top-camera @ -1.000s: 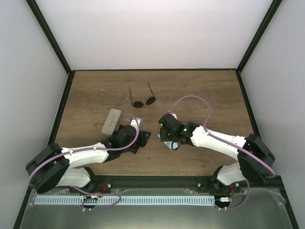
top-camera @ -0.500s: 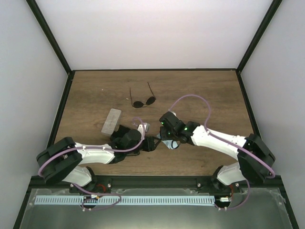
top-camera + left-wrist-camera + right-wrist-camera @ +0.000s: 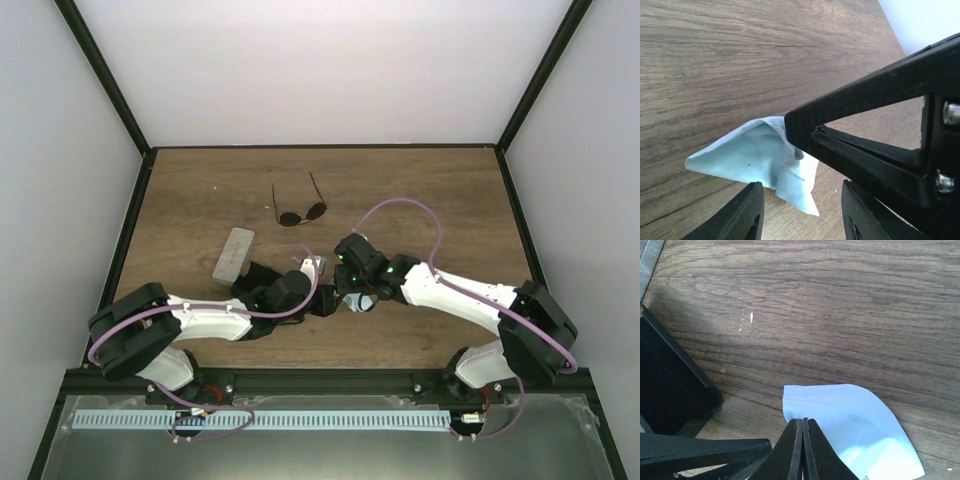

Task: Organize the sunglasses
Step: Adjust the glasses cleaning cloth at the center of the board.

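One pair of sunglasses (image 3: 314,210), with thin dark frames and round dark lenses, lies open on the table's far middle, away from both grippers. My right gripper (image 3: 802,426) is shut on a corner of a light blue cloth (image 3: 855,415) and holds it just above the wood. In the left wrist view the same cloth (image 3: 750,160) hangs from the right gripper (image 3: 791,126). My left gripper (image 3: 801,216) is open, its fingers on either side below the cloth's hanging corner. The two grippers meet at the table's near middle (image 3: 338,298).
A grey oblong case (image 3: 234,254) lies left of centre, just beyond the left arm. Dark frame rails (image 3: 120,250) border the wooden table (image 3: 420,190) on its sides. The left gripper's black body (image 3: 670,390) crowds the left of the right wrist view.
My left arm has swung right until its gripper is against the right gripper, and its jaws have opened. The right gripper has stayed shut on the cloth, almost still.
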Robot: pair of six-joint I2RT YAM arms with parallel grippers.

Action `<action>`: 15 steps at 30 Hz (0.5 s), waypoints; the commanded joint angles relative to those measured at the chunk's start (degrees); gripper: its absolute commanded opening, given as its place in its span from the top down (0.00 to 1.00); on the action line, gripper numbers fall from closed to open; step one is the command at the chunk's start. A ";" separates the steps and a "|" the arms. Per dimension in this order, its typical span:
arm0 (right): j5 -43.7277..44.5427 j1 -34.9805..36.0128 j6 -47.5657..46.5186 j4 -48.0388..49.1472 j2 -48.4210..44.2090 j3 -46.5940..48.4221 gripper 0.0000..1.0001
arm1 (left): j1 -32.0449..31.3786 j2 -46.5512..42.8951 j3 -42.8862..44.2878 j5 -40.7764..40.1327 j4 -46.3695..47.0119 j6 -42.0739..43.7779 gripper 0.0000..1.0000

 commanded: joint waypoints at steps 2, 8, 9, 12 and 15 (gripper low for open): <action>-0.61 -0.25 -0.26 0.74 -0.29 1.98 0.99 | -0.44 2.00 2.65 -1.83 -1.51 1.33 0.56; -1.01 -0.30 -0.35 0.89 -0.24 2.01 0.99 | -0.51 3.66 3.49 -1.95 -1.52 1.13 0.58; -1.19 -0.30 -0.35 0.99 -0.26 1.93 0.99 | -0.51 3.79 3.61 -2.09 -1.61 1.13 0.59; -1.40 -0.29 -0.35 1.09 -0.28 1.79 0.99 | -0.53 3.80 4.18 -2.79 -2.21 1.47 0.59; -1.89 -0.29 -0.38 1.41 -0.30 1.83 0.99 | -0.55 3.82 4.79 -3.48 -3.06 1.93 0.60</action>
